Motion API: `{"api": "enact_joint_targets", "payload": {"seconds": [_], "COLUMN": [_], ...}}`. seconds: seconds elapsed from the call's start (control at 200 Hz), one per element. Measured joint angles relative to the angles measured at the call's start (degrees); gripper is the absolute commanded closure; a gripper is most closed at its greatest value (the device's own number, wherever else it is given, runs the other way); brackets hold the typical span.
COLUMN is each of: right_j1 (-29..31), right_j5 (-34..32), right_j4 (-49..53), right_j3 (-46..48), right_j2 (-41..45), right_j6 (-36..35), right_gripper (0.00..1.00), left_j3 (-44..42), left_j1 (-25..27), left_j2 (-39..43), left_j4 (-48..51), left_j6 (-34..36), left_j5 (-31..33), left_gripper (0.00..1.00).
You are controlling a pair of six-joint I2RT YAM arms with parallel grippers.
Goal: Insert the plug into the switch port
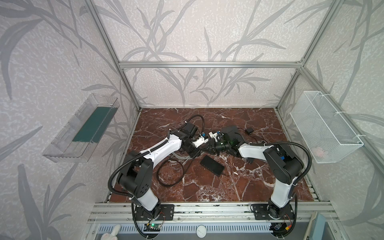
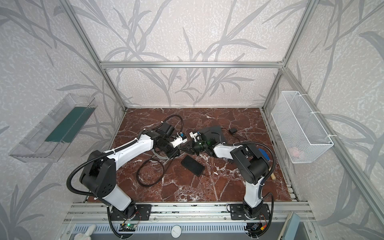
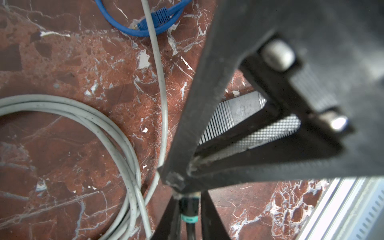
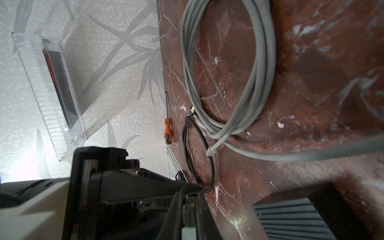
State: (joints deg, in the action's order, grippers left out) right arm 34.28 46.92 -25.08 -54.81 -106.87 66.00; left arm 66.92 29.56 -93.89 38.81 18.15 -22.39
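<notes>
Right wrist view is showing the right pincer pinching the plug, one finger sitting tight against each side of its body. The left pincer is sitting nose to nose with it, tips on the black cable just behind the plug. Those tips are looking nearly together, but I can't tell whether they're gripping or slack. Both pincers are hanging above the counter just behind the switch. The plug is apart from the switch and not yet in any port. I'm reading this as a handover, with insertion not started.

Doing it well, my take:
- Left should be letting go fully before right is pulling away, or the plug is twisting in the grip.
- The port face isn't showing in any view, so right should be locating it first, then squaring the plug's axis to it with the latch side correct.
- Pushing straight with low force until seated, no sideways wiggle.
- The switch is looking light and loose, so it's likely sliding under a push; left bracing its opposite edge would be helping.
- The black cable is looping left of the switch, and the grey coil is lying left of it too. Slack needs watching so neither is snagging.
</notes>
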Motion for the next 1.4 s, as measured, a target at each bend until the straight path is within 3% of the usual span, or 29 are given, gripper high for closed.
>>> {"api": "enact_joint_targets", "payload": {"seconds": [0.3, 0.43, 0.55, 0.705, 0.94, 1.4], "right_j1": [-0.7, -1.03, -1.36, -2.25, -2.43, -2.97], "right_j5": [0.04, -0.07, -0.74, -2.05, -2.56, -2.47], "right_j4": [-2.6, -2.97, -0.02, 5.29, 8.57, 10.4], "right_j3": [4.76, 4.76, 4.76, 4.74, 4.74, 4.74], "right_j2": [0.09, 0.28, 2.14, 5.38, 5.99, 6.6], "right_j6": [2.8, 2.71, -0.04, -5.18, -8.11, -9.92], "right_gripper": [0.87, 0.82, 0.73, 0.71, 0.71, 0.71], "left_j3": [-5.22, -5.18, -5.14, -5.88, -11.89, -12.04], "left_j1": [-0.11, -0.2, -0.44, -0.59, -0.7, -1.25], "left_j2": [1.79, 1.79, 1.79, 1.79, 1.84, -1.09], "left_j4": [-5.62, -6.1, -5.18, -4.76, -6.82, -13.88], "left_j6": [-3.1, -4.2, -6.82, -10.73, -15.91, -19.98], "left_j5": [-1.84, -0.68, 2.89, 5.35, 7.1, 5.97], "left_gripper": [0.68, 0.65, 0.59, 0.58, 0.6, 0.67]}}
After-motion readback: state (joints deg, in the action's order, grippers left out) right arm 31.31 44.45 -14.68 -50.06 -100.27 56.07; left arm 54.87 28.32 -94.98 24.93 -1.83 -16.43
